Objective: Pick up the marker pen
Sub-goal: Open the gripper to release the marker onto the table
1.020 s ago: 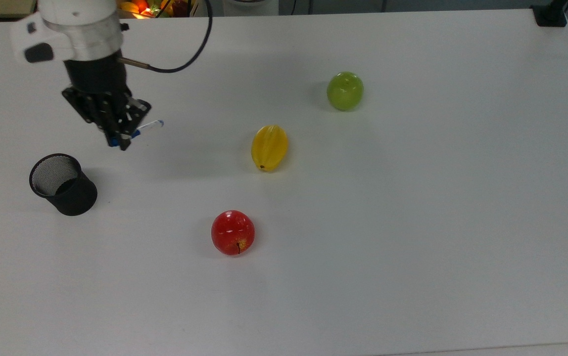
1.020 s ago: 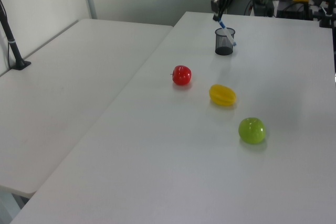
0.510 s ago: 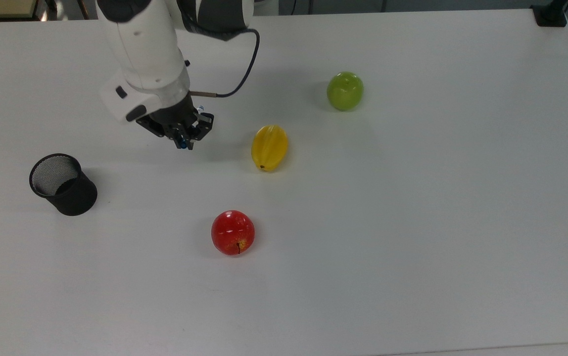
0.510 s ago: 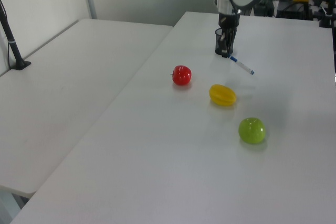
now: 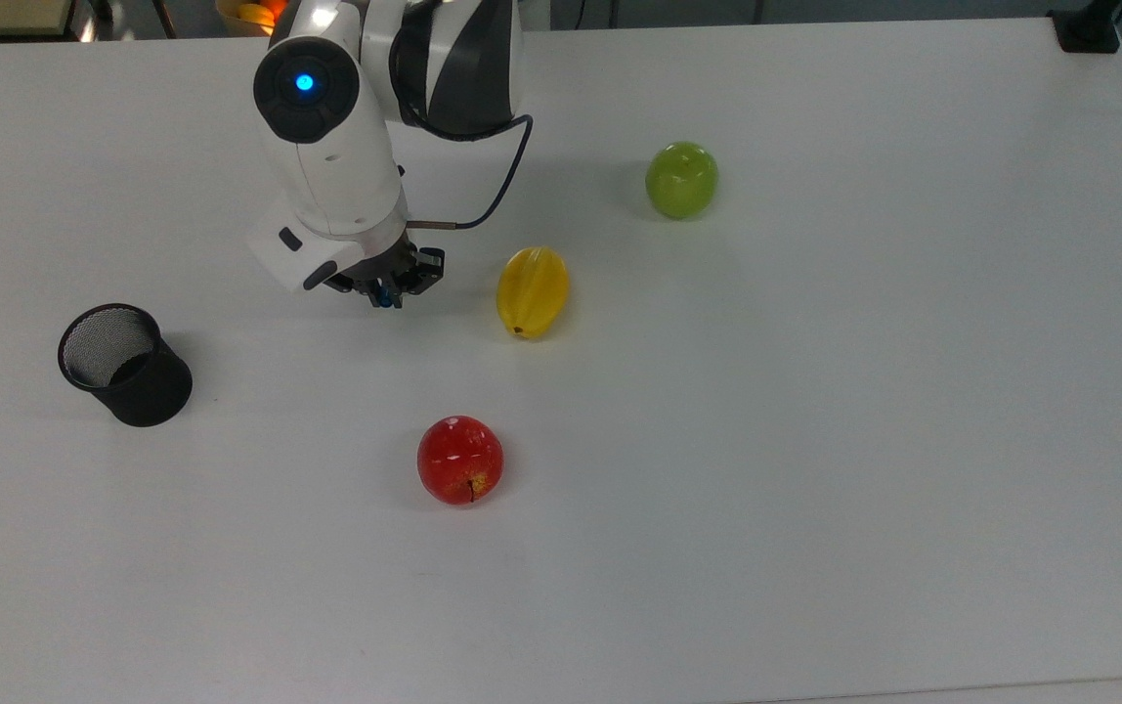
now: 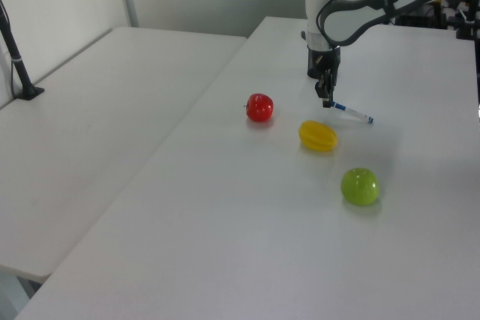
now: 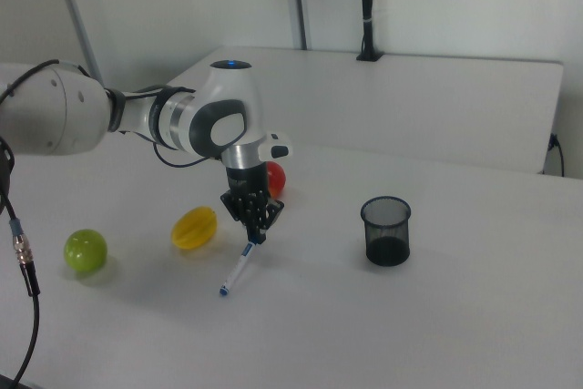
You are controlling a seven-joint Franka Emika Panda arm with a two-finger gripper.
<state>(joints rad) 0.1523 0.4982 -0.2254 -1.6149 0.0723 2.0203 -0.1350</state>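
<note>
Gripper (image 7: 254,236) pinching the marker pen (image 7: 239,266) by its blue-capped end, barrel slanting down and away from the fingertips, low over the white table (image 5: 815,440). Just beside the gripper, toward the top view's right, a yellow fruit (image 5: 533,290). Farther off toward the top view's bottom, a red apple (image 5: 460,460). Well apart toward the top view's left, a black mesh cup (image 5: 124,365), upright. Farthest, beyond the yellow fruit, a green apple (image 5: 681,180).
</note>
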